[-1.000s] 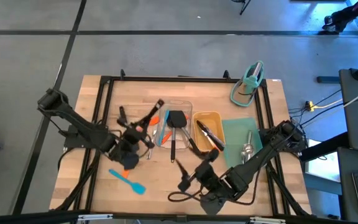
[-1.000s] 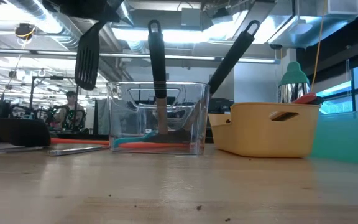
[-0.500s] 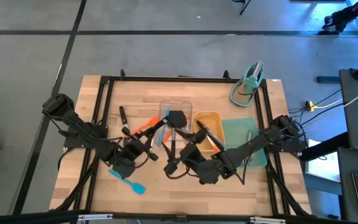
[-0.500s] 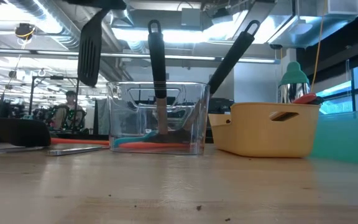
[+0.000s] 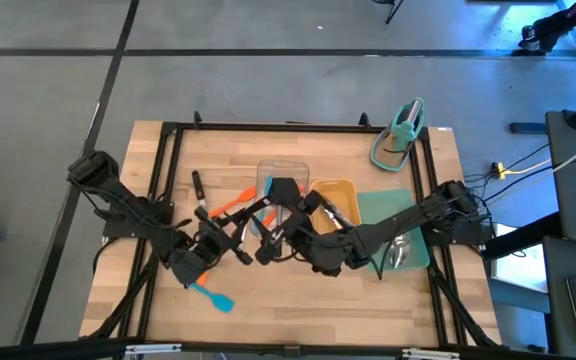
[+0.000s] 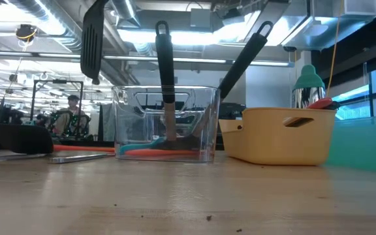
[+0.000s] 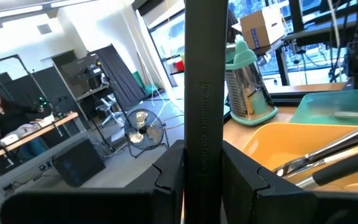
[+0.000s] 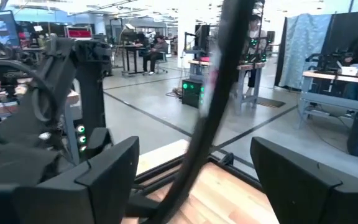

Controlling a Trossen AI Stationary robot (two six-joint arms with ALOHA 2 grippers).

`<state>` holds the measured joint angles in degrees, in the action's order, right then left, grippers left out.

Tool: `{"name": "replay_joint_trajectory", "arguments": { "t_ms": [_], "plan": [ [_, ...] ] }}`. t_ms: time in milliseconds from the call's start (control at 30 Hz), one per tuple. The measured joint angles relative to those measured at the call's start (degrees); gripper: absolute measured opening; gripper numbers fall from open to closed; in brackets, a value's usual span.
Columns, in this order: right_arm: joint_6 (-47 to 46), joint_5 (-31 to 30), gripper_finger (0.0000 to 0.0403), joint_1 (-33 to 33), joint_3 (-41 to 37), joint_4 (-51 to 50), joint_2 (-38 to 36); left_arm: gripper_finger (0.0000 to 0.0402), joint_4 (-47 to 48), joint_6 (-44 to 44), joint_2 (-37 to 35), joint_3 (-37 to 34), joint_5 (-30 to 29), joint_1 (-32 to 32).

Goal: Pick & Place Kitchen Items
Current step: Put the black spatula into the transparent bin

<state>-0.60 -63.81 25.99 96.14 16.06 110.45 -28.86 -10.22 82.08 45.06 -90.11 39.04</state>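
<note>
A black slotted turner point(image 6: 92, 40) hangs high over the table's left middle, head down and clear of the wood. My left gripper point(image 7: 202, 186) is shut on its handle point(image 7: 204, 106). My right gripper point(image 8: 191, 180) is open. It faces the left gripper point(image 5: 233, 235) from the right, one finger on either side of the same handle point(image 8: 219, 87), not visibly touching it. A clear tray point(image 6: 165, 124) holds turners that lean on its wall. Tongs point(image 5: 336, 218) lie in a yellow tray point(image 6: 282, 137). My left gripper pinches the turner's black handle point(image 7: 204, 143) between its two fingers point(image 7: 166, 180). The fingers come in level and lie across the handle. The turner hangs nearly upright, its slotted head point(image 6: 92, 40) down, lifted clear of the table.
An orange spatula point(image 5: 230, 207) and a small black piece point(image 5: 196, 184) lie on the wood left of the clear tray. A blue spatula point(image 5: 211, 296) lies near the front edge. A green mat point(image 5: 388, 210) with a steel spoon point(image 5: 400, 246) and a teal stand point(image 5: 400, 135) are on the right.
My right gripper has come from near the front edge, up and toward the far left, to the turner's handle, staying open. My left gripper has swung the turner: its head has risen and now hangs more upright.
</note>
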Motion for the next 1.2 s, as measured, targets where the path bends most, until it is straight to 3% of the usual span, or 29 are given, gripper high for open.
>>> {"name": "replay_joint_trajectory", "arguments": {
  "t_ms": [133, 233, 500, 867, 1033, 1200],
  "plan": [
    [-0.79, -0.02, 0.0296, -0.79, 0.0, 0.23, 0.0, 0.0066, -0.02, 0.26, 0.0, 0.0, 0.01, 0.03],
    [-1.98, -0.02, 0.0252, -1.03, 0.0, 0.21, 0.0, 0.0066, -0.02, 0.34, 0.0, 0.0, 0.01, -0.02],
    [-3.11, 0.94, 0.0026, -0.93, 0.03, -0.59, 0.0, 0.0066, 0.22, 0.36, 0.0, 0.0, 0.26, 0.2],
    [-1.43, 2.1, 0.0019, -0.6, 0.09, -1.51, -0.04, 0.0068, -0.06, -2.07, -0.03, 0.0, 0.32, 3.07],
    [4.43, 0.61, 0.0019, 0.23, 0.0, -2.76, -0.09, 0.0157, -4.25, -5.7, -0.07, -0.02, 3.5, 7.0],
    [13.54, -1.09, 0.0019, 1.5, 0.02, -2.92, -0.11, 0.0234, -17.43, -12.52, -0.13, -0.02, 2.67, 11.93]
  ]
}}
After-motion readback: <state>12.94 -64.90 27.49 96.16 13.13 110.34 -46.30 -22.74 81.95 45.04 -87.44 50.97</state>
